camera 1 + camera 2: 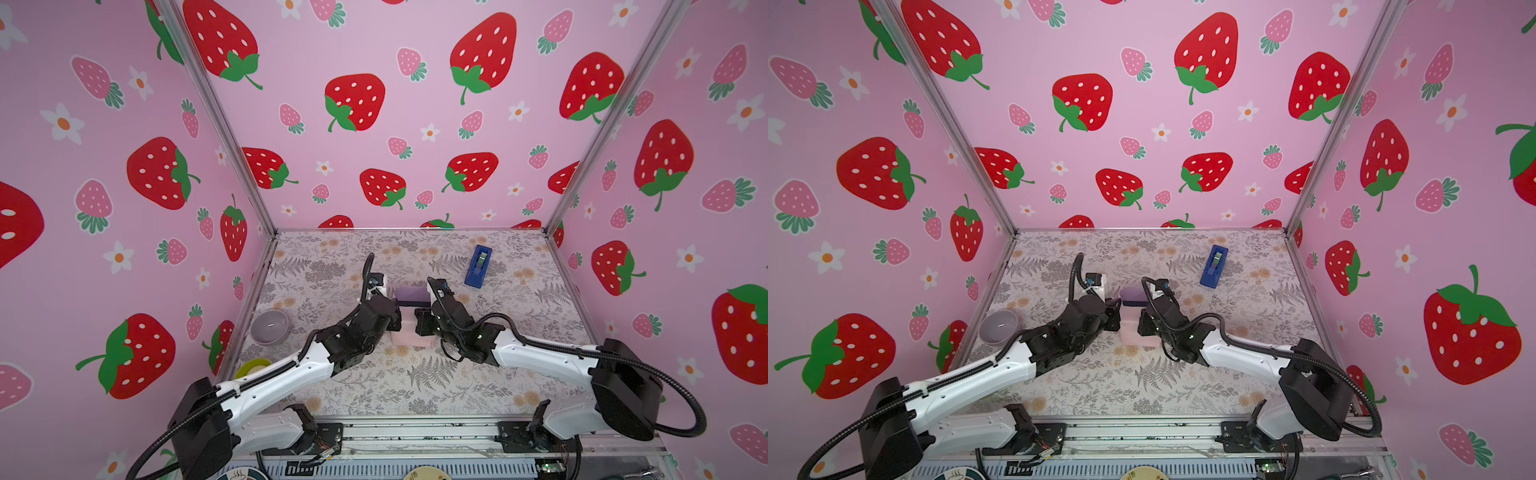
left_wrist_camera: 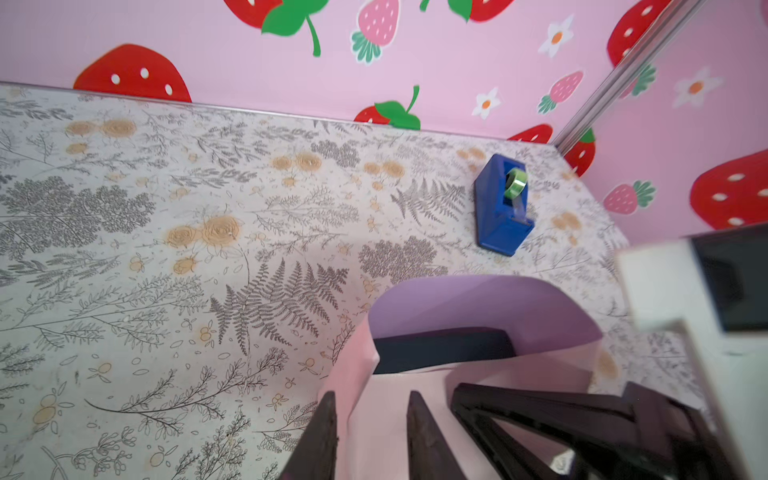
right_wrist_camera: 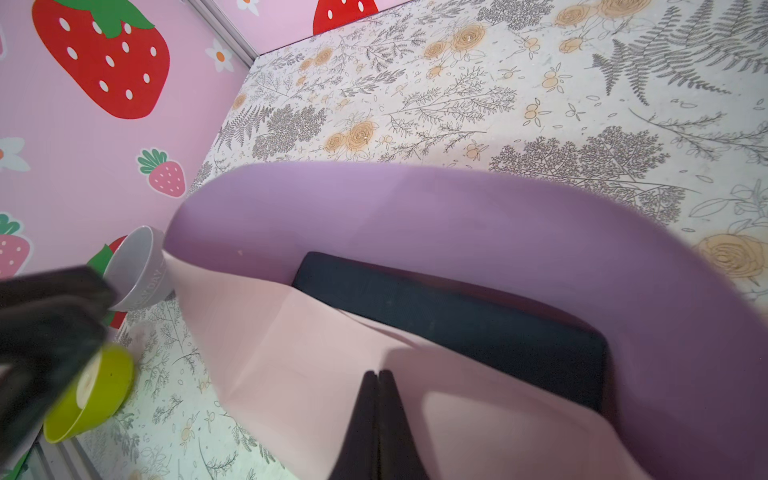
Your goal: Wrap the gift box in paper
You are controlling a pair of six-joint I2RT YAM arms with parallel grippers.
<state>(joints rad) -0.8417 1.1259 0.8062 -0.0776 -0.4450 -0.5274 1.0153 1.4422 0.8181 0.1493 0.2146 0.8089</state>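
The gift box (image 2: 440, 349) sits on the desk (image 1: 415, 386) inside the curled paper (image 3: 415, 208); our left pincer (image 2: 371, 411) straddles its edge, narrowly parted, right pincer (image 3: 378, 378) shut: we should draw flaps taut, overlapping squarely

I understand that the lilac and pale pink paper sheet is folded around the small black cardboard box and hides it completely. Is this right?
Not completely. The lilac and pale pink paper sheet is folded around the small black cardboard box, but it leaves an opening where a dark strip of the box shows. Both wrist views show this.
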